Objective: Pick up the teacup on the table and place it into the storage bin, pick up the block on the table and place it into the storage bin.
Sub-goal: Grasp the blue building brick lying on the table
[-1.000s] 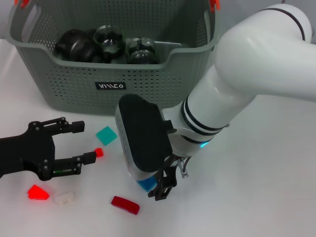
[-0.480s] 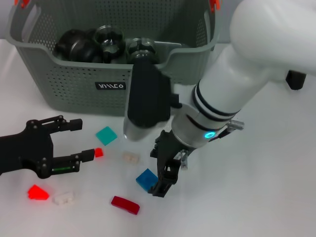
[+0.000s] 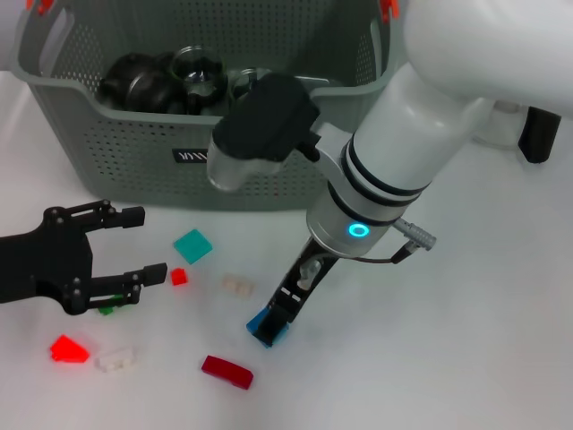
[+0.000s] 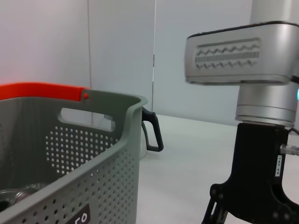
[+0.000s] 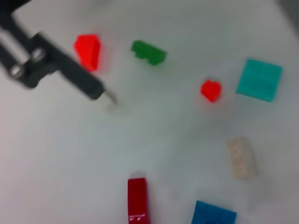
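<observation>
Head view: the right claw [image 3: 273, 324] reaches down onto the blue block [image 3: 265, 328] on the tabletop [image 3: 466, 340], mostly hiding it; whether its fingers grip cannot be told. The left claw [image 3: 134, 244] hovers spread wide. Dark and glass items sit in the storage bin [image 3: 125, 170].

Left wrist view: bin corner and the right arm with its claw.

Right wrist view: the blue block is cut off at the edge.

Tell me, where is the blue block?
In the head view, the blue block lies on the table at the right gripper, right of the dark red block.
</observation>
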### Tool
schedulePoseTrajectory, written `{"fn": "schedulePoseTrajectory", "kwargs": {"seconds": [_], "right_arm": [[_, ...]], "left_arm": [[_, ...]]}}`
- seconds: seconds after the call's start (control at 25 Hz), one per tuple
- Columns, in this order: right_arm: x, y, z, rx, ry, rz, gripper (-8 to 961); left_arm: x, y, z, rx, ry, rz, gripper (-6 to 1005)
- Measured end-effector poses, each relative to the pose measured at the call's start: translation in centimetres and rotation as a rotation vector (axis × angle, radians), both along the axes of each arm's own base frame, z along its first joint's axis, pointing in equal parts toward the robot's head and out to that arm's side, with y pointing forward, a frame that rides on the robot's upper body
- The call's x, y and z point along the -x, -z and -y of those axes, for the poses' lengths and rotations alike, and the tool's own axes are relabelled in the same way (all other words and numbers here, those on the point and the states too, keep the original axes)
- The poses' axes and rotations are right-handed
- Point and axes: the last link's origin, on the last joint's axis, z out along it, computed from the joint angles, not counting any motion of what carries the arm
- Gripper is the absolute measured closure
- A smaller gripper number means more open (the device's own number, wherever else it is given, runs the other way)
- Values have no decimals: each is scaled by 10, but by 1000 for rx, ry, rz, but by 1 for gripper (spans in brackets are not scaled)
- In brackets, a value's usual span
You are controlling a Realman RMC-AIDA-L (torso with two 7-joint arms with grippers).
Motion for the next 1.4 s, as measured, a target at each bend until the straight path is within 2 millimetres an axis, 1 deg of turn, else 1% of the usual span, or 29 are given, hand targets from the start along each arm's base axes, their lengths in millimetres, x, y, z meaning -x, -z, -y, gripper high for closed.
{"fn": "schedulePoseTrajectory", "kwargs": {"seconds": [0.24,0.4,0.96,1.4], "right_arm": [[0,5,0,-17,150,-29,41],[-1,9,1,-12,187,-33,39],[-11,21,-6,-57,45,-25,38],[-19,28,-4,-62,1,-35,38]], "left_arm": [[-1,-1,-4,-13,15,-11,214],[-2,-2,-5,-16,17,-11,214],[-1,1,-2,-12,12,-2,215],[-1,5,-2,-14,19,6,215]]}}
